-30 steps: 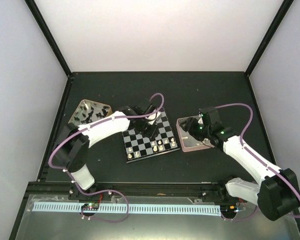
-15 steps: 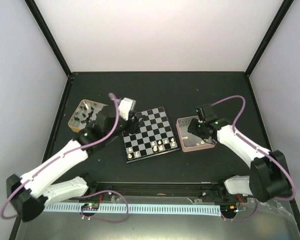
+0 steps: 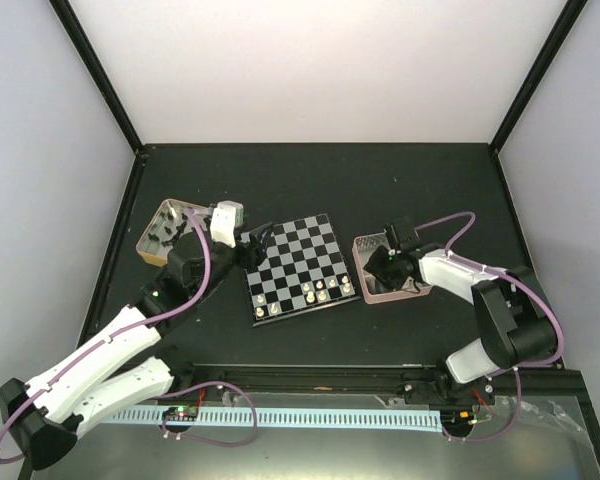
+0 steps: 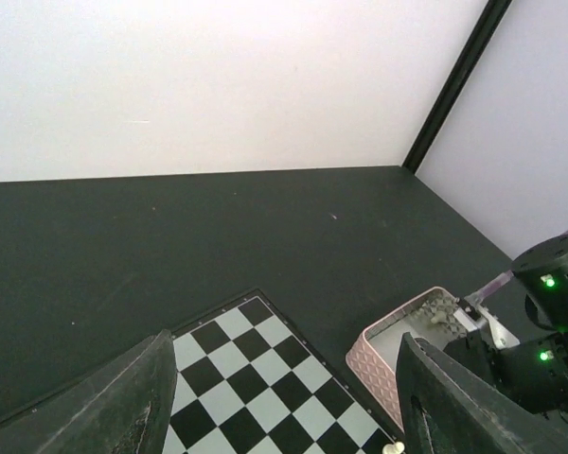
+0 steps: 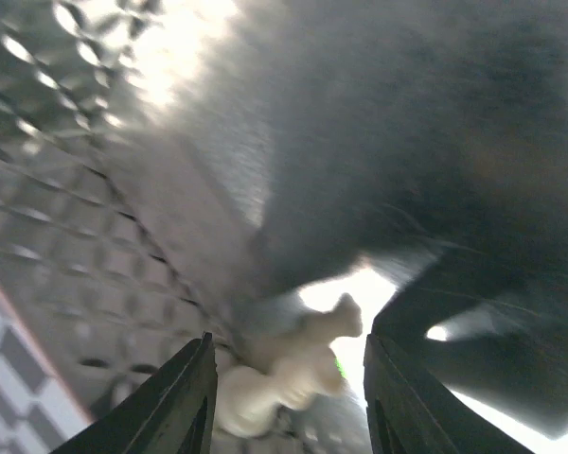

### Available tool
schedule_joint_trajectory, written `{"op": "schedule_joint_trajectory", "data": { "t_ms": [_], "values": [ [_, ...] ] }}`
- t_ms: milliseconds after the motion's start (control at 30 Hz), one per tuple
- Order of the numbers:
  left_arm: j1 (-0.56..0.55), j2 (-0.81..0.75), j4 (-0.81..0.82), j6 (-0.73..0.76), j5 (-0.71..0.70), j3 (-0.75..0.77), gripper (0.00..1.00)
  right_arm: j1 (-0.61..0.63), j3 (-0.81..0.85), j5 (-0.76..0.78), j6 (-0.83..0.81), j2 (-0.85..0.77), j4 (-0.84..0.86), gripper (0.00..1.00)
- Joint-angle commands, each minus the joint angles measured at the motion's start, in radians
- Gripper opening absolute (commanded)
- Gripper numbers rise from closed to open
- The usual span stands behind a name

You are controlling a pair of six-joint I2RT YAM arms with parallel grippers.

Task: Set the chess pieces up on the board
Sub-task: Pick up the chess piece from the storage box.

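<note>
Top external view: nearest, both arms rise from the near edge of the worktop (image 3: 310, 180). The left arm stretches far forward, and the right arm bends sharply back toward the middle.

White pieces (image 3: 320, 293) stand on the board (image 3: 298, 262) along its near edge. They are nearer than the left hand (image 3: 257, 240) and to its right, two close to the near left corner and a few more grouped toward the right end.

The left hand hovers at the board's far left corner. Left wrist view shows its fingers (image 4: 123, 407) wide apart with nothing between them. Board squares lie below and ahead of them, and one white piece stands at the picture's lower edge beside the right finger. Farther ahead in that view, the right arm (image 4: 549, 322) shows two green lights.

Just left of the left hand, close by its wrist, sits the tin (image 3: 148, 225) with black pieces (image 3: 170, 228) inside.

The right hand (image 3: 380, 263) is down inside the tray (image 3: 390, 296), which lies just beside the board's right edge. Right wrist view is blurred. It shows a cream piece (image 5: 284, 374) lying on the tray's textured floor between the fingers (image 5: 185, 402) and filling most of the gap. I cannot tell whether they clamp it or only stand on either side of it.

Beyond both hands the dark worktop runs on to the white back wall (image 3: 310, 70).
</note>
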Motion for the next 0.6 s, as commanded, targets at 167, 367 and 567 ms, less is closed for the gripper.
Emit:
{"op": "schedule_joint_trajectory", "data": {
  "t_ms": [167,367,567],
  "values": [
    [0.004,-0.024,0.029,0.014,-0.044,0.006,0.66,-0.004,-0.035,0.015,0.198,0.067,0.112,0.31],
    [0.004,-0.013,0.031,0.013,-0.042,0.008,0.66,-0.004,-0.017,0.102,0.151,0.065,0.078,0.16],
    [0.005,0.01,0.031,0.008,-0.03,0.018,0.66,-0.004,-0.013,0.167,0.092,0.023,0.068,0.09]
  ]
}}
